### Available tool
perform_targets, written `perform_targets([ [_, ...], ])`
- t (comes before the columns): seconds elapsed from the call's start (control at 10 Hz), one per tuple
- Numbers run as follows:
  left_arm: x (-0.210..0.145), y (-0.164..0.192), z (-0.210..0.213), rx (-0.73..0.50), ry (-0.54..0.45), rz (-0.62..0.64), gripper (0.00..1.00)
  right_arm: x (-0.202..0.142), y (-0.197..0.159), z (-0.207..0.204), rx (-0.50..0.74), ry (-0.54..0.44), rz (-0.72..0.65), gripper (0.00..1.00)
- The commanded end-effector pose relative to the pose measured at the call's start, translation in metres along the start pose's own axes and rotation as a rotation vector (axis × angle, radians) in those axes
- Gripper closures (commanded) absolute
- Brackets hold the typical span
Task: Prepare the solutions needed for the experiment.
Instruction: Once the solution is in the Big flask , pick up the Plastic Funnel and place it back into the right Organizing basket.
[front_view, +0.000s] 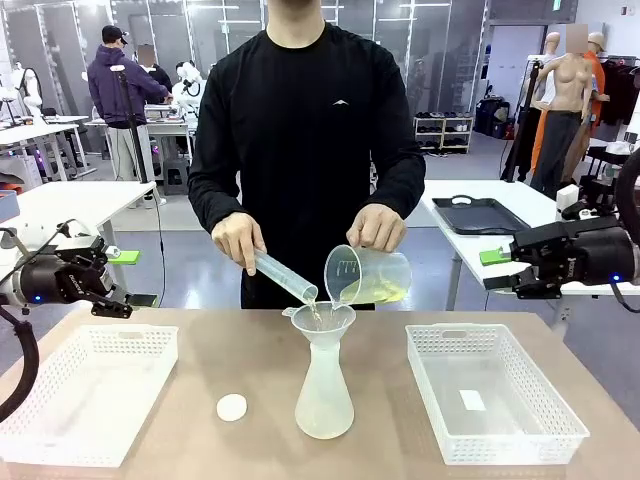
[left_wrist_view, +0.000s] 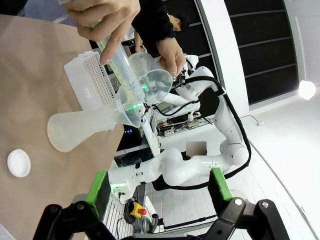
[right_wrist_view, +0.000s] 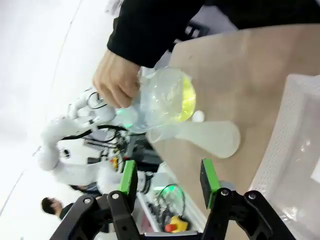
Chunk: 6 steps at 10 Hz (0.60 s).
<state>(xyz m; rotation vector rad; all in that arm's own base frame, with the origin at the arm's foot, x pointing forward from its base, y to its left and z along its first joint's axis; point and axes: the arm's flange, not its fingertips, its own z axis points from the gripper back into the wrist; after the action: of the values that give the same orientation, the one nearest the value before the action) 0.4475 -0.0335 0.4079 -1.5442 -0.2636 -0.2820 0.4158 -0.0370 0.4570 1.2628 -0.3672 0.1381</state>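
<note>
Solutions (front_view: 385, 291) tipped over funnel (front_view: 322, 321) in flask (front_view: 324, 400); cap (front_view: 231, 407) near

Even, bright overhead light fills the front view. The flask (front_view: 324, 395) casts just a faint, soft shadow on the bench (front_view: 230, 345) around its base, and everything from the flask back to the far room is sharp. In the left wrist view, wide-angle bending curves the lines right of the flask (left_wrist_view: 75, 130), and a lamp (left_wrist_view: 306, 89) far to its right flares white. The right wrist view is soft and smeared. Above-left of the flask (right_wrist_view: 210, 137) the background is blown out to white, the hand (right_wrist_view: 116, 85) is blurred, and the solutions (right_wrist_view: 186, 97) glow vivid yellow. The right pincer (right_wrist_view: 168, 177) below the flask looks crisper.
</note>
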Motion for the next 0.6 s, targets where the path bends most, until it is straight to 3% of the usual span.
perform_targets([
  [0.0,0.000,-0.002,-0.001,-0.005,-0.006,-0.014,0.00,0.017,-0.016,-0.001,0.123,0.068,-0.101,0.36],
  [0.5,0.000,-0.002,-0.001,-0.005,-0.006,-0.014,0.00,0.013,-0.042,-0.016,0.148,0.067,-0.127,0.36],
])
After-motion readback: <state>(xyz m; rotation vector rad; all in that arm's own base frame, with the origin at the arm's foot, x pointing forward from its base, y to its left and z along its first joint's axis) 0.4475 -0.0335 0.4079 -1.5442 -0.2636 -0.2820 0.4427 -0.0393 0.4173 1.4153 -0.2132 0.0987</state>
